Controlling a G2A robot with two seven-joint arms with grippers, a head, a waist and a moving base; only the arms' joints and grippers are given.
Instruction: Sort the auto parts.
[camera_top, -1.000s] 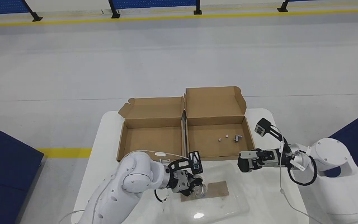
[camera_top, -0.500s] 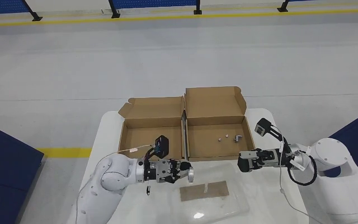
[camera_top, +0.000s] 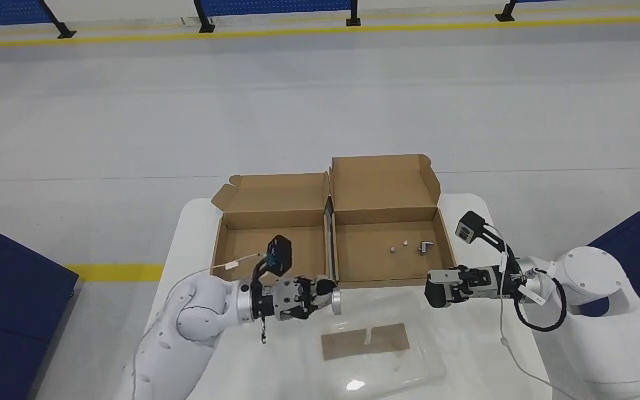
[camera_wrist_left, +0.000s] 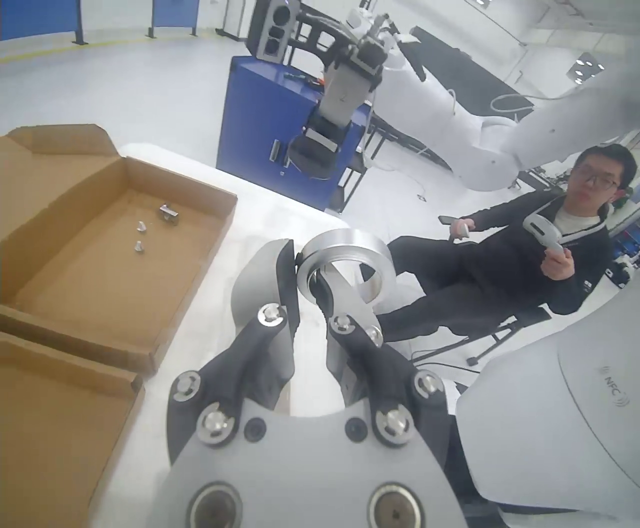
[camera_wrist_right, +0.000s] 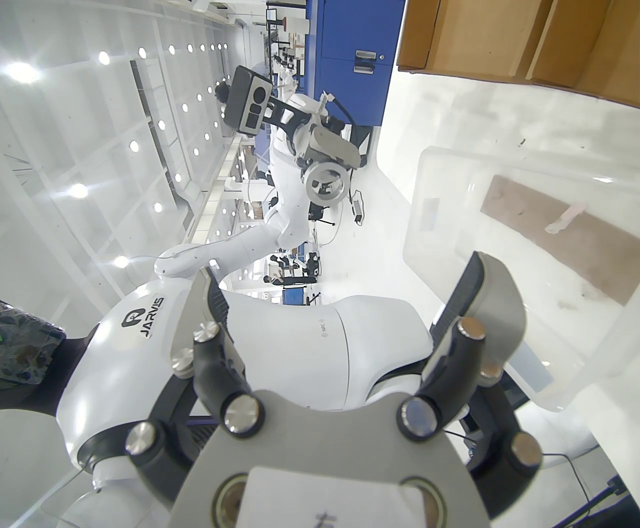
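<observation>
My left gripper (camera_wrist_left: 306, 280) is shut on a metal ring (camera_wrist_left: 345, 260), one finger inside the ring and one outside. In the top view this gripper (camera_top: 326, 294) holds the ring (camera_top: 336, 298) above the table, just in front of the two open cardboard boxes. The left box (camera_top: 270, 250) looks bare inside; the right box (camera_top: 385, 262) holds three small metal parts (camera_top: 404, 242). My right gripper (camera_wrist_right: 345, 295) stands open with nothing between its fingers, in front of the right box's near corner (camera_top: 437, 288).
A clear plastic tray (camera_top: 420, 370) with a brown cardboard piece (camera_top: 365, 341) in it lies at the table's front, between the arms. Bare white table (camera_top: 465, 330) lies beside the tray. The small parts (camera_wrist_left: 169, 212) sit around the right box's middle, toward its right side.
My left gripper has risen from over the clear tray with the ring in it and moved back and left toward the boxes. The right arm has kept still.
</observation>
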